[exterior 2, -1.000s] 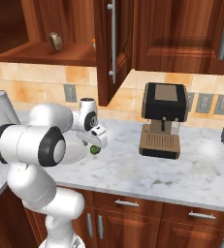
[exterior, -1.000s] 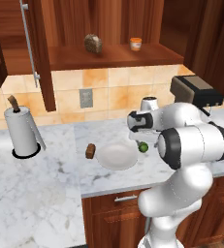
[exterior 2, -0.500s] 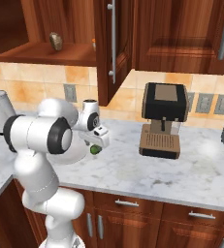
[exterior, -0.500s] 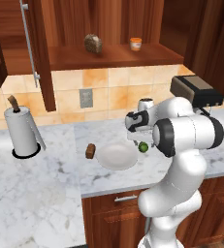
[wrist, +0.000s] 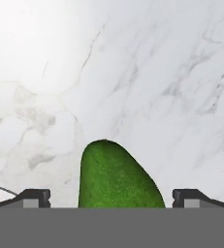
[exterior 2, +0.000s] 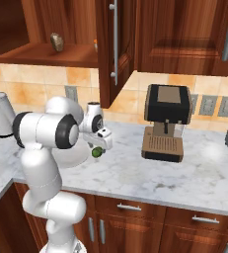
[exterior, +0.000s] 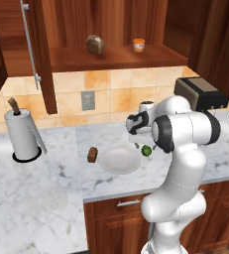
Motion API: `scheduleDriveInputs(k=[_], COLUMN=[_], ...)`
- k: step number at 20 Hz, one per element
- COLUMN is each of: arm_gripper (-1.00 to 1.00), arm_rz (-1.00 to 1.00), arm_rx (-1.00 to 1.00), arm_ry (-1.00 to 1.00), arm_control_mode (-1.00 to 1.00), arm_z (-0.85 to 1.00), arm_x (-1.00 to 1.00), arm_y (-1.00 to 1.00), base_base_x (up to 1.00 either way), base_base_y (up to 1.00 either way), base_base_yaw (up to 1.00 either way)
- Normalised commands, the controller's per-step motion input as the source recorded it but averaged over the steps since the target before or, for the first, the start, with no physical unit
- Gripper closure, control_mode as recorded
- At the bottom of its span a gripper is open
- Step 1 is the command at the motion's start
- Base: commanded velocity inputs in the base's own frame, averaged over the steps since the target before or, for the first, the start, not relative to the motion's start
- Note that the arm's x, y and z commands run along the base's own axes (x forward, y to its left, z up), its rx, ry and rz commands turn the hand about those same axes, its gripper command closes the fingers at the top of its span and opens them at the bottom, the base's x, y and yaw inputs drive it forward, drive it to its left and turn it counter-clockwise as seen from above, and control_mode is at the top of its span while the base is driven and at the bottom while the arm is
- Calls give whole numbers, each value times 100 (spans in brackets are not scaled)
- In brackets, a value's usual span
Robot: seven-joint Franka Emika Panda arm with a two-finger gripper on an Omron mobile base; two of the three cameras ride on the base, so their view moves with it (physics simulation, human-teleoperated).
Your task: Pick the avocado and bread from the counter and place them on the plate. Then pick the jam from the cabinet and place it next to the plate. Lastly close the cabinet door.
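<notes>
As the claw [wrist: 111, 197] hangs with jaws wide apart, the avocado [wrist: 117, 178] lies on the counter [wrist: 171, 77] directly beneath, centred between the tips, just right of the plate [exterior: 119, 160].

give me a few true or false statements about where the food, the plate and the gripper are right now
1. The avocado lies between the open gripper fingers. True.
2. The bread is on the plate. False: it sits on the counter beside the plate.
3. The jam stands on the cabinet shelf. True.
4. The cabinet door is closed. False: it stands open.
5. The avocado rests on the plate. False: it lies on the counter next to it.
</notes>
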Motion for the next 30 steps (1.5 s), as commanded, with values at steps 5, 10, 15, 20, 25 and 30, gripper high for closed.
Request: scheduleDriveInputs(k=[5, 10, 15, 20, 25, 30], arm_gripper=[-100, -100, -100, -100, -100, 100], arm_rz=[-2, -4, -3, -4, -6, -13], arm_rx=[0, 0, 0, 0, 0, 0], arm_ry=[0, 0, 0, 0, 0, 2], arm_control_mode=[-100, -100, -100, -100, -100, -100], arm_z=[-22, -16, -22, -29, -34, -34], arm_x=[0, 0, 0, 0, 0, -7], arm_y=[-11, -8, 0, 0, 0, 1], base_base_x=[0, 0, 0, 0, 0, 0], base_base_y=[0, 0, 0, 0, 0, 0], base_base_yaw=[0, 0, 0, 0, 0, 0])
